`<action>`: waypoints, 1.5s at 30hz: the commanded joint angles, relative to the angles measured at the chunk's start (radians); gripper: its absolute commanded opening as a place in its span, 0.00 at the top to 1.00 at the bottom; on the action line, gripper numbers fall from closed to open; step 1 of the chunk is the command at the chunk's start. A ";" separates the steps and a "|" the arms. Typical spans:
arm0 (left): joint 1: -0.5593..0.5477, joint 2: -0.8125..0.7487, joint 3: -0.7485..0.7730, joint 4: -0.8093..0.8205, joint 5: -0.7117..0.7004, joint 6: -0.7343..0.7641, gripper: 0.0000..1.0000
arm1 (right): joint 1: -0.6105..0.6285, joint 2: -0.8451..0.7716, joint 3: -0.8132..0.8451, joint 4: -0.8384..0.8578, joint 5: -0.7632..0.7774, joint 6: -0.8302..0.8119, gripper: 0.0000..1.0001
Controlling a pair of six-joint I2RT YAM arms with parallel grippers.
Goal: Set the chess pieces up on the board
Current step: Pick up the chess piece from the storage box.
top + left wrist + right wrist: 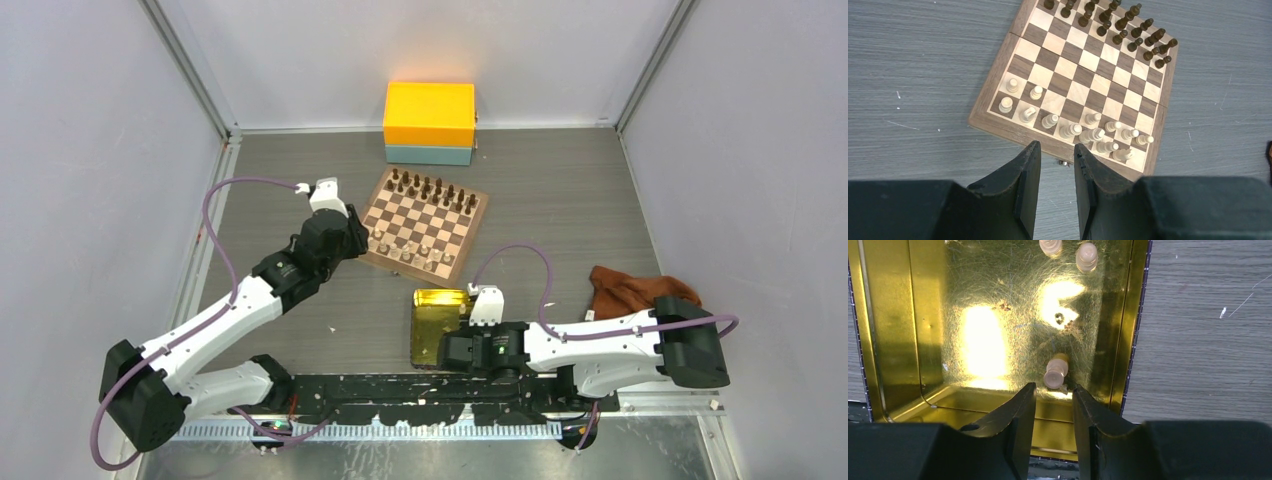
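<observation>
Sitting askew in the middle of the tabletop in the top view, the board had one corner close to an orange-and-teal box at the far wall. Bare grey surface lay open on its left and right. One gold tin tray lay near the arms' bases, apart from the board's near corner. One brown cloth lay off to the right. The left fingers hung at the board's left corner, and the right fingers were over the tray's near end.

In the left wrist view the left fingers stood apart with nothing between them, their tips just short of the board's near border. The pale chess pieces, thirteen by my count, stood on the two rows nearest the fingers, crowded mostly toward the right. The dark pieces filled two rows at the far edge, some cut off by the frame.

In the right wrist view the right fingers were released and empty above the tray's near wall. Three pale chess pieces were in the tray. One stood upright just ahead of the gap between the fingertips, and two sat at the far end, partly cut off. Beyond the tray's right rim was bare tabletop.
</observation>
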 commanded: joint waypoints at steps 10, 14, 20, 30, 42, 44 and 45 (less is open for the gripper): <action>-0.003 0.015 0.008 0.061 0.004 -0.008 0.68 | -0.008 0.009 -0.026 0.047 0.043 0.013 0.62; -0.003 0.015 0.006 0.062 0.003 -0.008 0.68 | -0.020 0.010 -0.036 0.064 0.040 0.001 0.62; -0.003 0.017 0.006 0.064 0.002 -0.008 0.68 | -0.037 0.018 -0.046 0.095 0.035 -0.030 0.62; -0.003 0.018 0.006 0.062 -0.001 -0.005 0.68 | -0.065 0.029 -0.032 0.113 0.032 -0.082 0.67; -0.003 0.008 0.005 0.058 0.001 -0.008 0.68 | -0.066 0.017 0.017 0.066 0.060 -0.116 0.94; -0.004 0.005 0.005 0.056 0.001 -0.008 0.68 | -0.065 0.012 0.036 0.044 0.073 -0.130 0.95; -0.004 0.005 0.005 0.055 0.001 -0.008 0.68 | -0.065 0.010 0.042 0.039 0.078 -0.137 0.96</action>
